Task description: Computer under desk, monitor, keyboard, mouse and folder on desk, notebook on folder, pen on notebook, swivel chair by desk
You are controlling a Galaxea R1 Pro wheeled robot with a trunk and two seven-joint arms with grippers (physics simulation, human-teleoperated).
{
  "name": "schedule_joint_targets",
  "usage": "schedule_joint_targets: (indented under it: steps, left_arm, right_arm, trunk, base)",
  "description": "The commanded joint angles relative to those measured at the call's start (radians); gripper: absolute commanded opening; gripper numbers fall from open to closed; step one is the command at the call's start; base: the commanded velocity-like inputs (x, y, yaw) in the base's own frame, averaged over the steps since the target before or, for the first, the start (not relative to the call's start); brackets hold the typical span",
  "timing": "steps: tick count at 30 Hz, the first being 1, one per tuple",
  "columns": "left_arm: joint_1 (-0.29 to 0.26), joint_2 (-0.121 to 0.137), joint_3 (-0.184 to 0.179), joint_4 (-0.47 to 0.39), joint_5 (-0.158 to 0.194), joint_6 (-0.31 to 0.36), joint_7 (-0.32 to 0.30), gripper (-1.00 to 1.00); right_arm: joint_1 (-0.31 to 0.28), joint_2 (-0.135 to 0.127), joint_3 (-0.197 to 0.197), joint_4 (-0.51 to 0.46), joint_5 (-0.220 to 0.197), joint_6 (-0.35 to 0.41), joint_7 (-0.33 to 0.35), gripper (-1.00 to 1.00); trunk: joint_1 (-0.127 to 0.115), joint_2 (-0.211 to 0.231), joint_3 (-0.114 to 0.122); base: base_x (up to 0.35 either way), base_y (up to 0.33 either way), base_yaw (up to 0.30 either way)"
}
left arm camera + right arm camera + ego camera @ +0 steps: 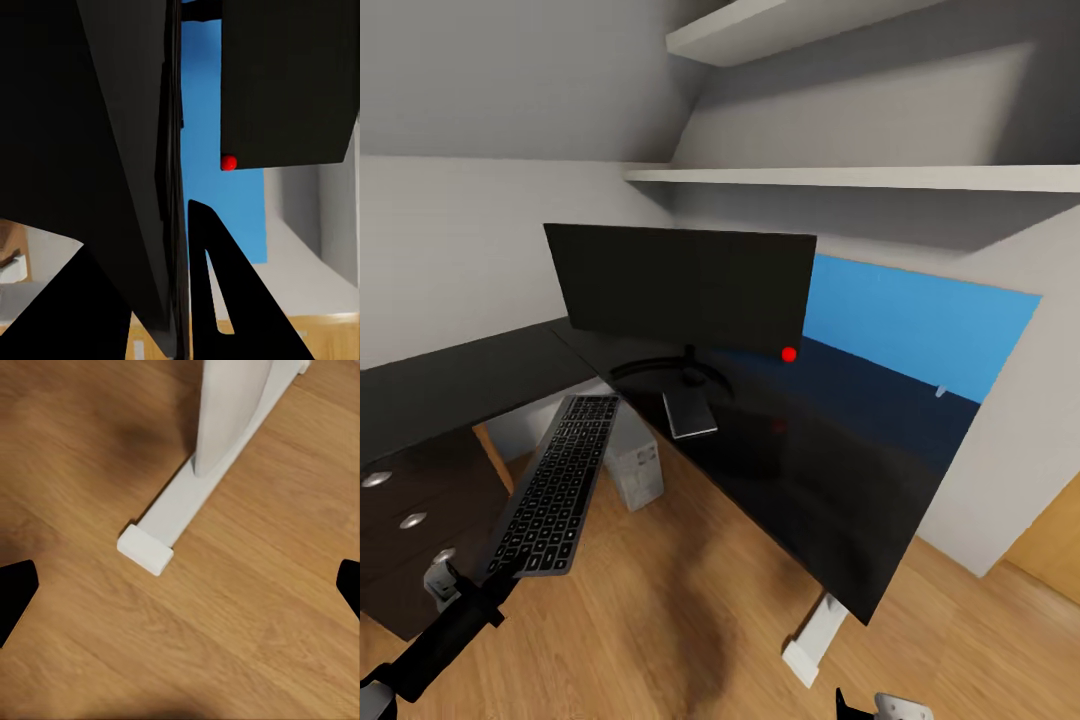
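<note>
Clearly, the keyboard (555, 488) is gripped by the left tool (472, 590) and held tilted beside the counter (820, 470). The right tool (180, 585) is spread wide above the floor (247, 622); the monitor (680, 285) is stood on the counter.

Left arm (445, 630): matte black, tube-shaped, slightly ribbed toward the wrist, ending in a pale grey metal bracket with small bolts near the left hand (460, 585). At the lower left corner, a darker rounded joint housing with a light grey edge. In the left wrist view, left fingers (225, 300): flat black blades, wedge-shaped, tapering to points, one with a narrow triangular slot cut through it. Right hand (885, 707) at the bottom edge of the head view: a black pointed piece beside a light grey rounded casing. In the right wrist view, right fingertips (15, 585): plain black, blunt-cornered, no markings or cables to be made out.
</note>
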Motion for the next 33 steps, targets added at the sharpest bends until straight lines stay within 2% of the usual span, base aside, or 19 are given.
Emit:
schedule_joint_targets:
  steps: [1,24,33]
  left_arm:
    - [-0.001,0.0,0.0,0.0,0.006,0.006,0.001,-1.0]
    - [-0.001,-0.001,-0.001,0.0,0.004,0.005,0.001,-1.0]
    - [-0.001,-0.001,-0.001,0.0,0.004,0.005,0.003,-1.0]
  right_arm:
    - [-0.001,0.0,-0.001,0.002,0.0,-0.004,-0.002,1.0]
    - [-0.001,0.001,-0.001,0.002,0.0,-0.004,-0.002,1.0]
    - [-0.001,-0.002,-0.001,0.002,0.0,-0.004,-0.002,1.0]
  trunk:
    - [0.0,0.0,-0.001]
    - [0.0,0.0,-0.001]
    - [0.0,0.0,-0.001]
  base:
    - [0.0,0.0,0.271]
    - [0.0,0.0,0.275]
    - [0.0,0.0,0.085]
